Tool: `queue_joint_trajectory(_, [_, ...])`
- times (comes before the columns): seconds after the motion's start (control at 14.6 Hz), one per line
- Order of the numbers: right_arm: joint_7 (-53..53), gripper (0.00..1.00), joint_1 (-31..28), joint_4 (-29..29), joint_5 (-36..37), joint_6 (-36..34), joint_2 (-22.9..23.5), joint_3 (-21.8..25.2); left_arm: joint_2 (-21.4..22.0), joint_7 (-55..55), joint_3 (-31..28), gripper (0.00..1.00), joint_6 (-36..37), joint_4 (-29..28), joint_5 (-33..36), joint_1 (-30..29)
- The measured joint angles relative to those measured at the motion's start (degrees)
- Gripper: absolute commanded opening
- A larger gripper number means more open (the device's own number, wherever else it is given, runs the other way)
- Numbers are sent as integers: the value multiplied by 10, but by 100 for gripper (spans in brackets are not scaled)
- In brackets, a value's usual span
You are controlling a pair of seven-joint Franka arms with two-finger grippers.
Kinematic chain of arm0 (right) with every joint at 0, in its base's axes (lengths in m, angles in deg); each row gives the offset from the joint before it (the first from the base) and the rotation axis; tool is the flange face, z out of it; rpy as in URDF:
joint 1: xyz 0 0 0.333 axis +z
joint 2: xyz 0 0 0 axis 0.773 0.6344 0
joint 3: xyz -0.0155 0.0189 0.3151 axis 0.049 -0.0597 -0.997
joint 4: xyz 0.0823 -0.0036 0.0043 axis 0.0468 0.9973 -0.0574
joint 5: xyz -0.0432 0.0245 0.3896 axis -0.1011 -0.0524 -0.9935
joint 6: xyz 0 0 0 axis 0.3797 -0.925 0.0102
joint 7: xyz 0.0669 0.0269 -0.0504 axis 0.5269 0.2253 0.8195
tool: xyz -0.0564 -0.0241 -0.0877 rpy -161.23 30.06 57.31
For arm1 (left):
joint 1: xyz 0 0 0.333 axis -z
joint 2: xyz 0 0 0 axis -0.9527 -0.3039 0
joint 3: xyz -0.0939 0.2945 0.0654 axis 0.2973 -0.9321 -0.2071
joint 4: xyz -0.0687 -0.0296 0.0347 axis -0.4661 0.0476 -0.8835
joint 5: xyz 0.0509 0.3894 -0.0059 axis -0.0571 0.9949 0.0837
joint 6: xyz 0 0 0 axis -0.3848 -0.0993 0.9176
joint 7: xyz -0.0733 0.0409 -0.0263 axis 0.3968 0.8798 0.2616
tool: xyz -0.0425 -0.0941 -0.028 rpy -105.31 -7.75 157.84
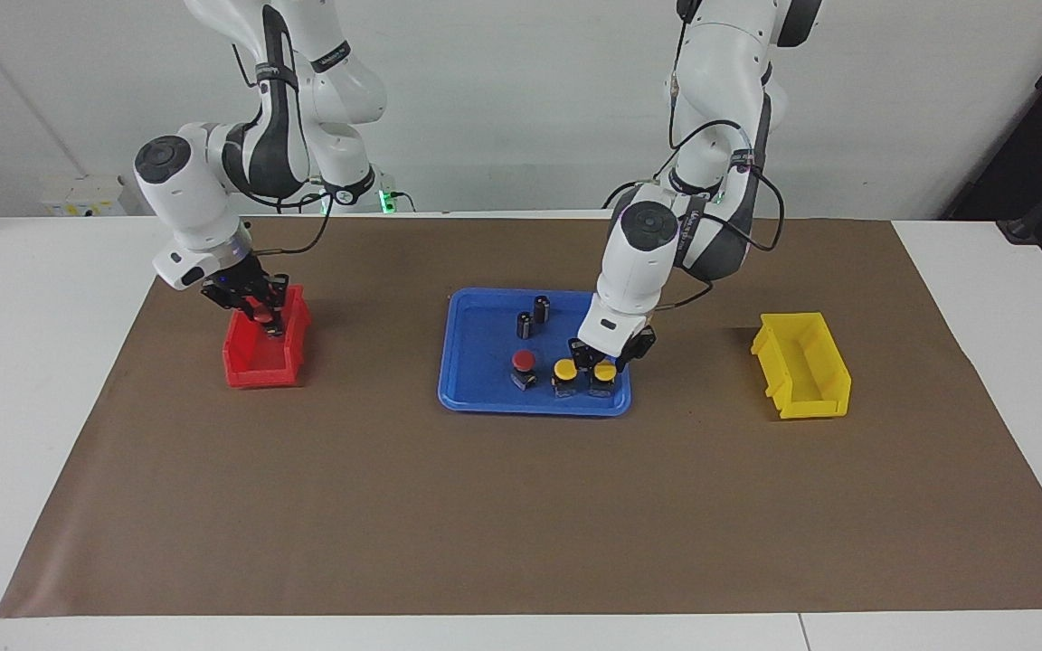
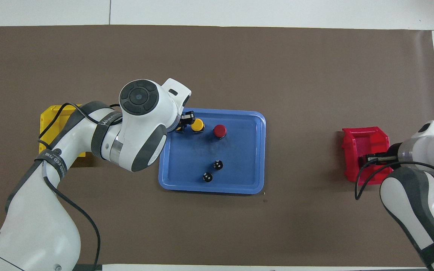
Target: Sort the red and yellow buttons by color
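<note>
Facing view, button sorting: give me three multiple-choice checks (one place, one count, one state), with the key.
1. Where is the left gripper?
A) over the yellow bin
B) over the bare mat
C) down at a yellow button in the blue tray

2. How many yellow-capped buttons are in the blue tray?
A) one
B) two
C) four

3. What is the right gripper doing?
A) shut on a red button over the red bin
B) open over the tray
C) resting on the mat

Key:
1 C: it sits at the yellow button toward the left arm's end of the tray.
2 B: that one, plus a second yellow button beside it.
3 A: a red cap shows between its fingers above the bin.
</note>
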Motion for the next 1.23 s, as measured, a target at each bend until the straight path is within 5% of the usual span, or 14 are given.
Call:
queue_joint_trajectory(0.21, [1, 29, 0, 12, 0, 6, 0, 0, 0, 0, -1, 1, 7, 11, 0, 0])
queue_joint_trajectory(0.34, [1, 59, 0, 15, 0, 6, -1, 0, 4, 1, -5, 1, 68, 49, 0, -1])
queue_joint_trajectory(0.75, [29, 62, -2, 0, 0, -18, -3, 0, 121, -71, -13, 1, 281, 81, 25, -78])
queue_joint_trajectory(0.96, [46, 63, -5, -66, 0, -98, -2, 0, 163, -194, -17, 2, 290, 38, 42, -175])
queue_joint_trajectory(1.23, [26, 84, 20, -193, -6, -227, 6, -7, 171, -264, -20, 2, 251, -3, 42, -295])
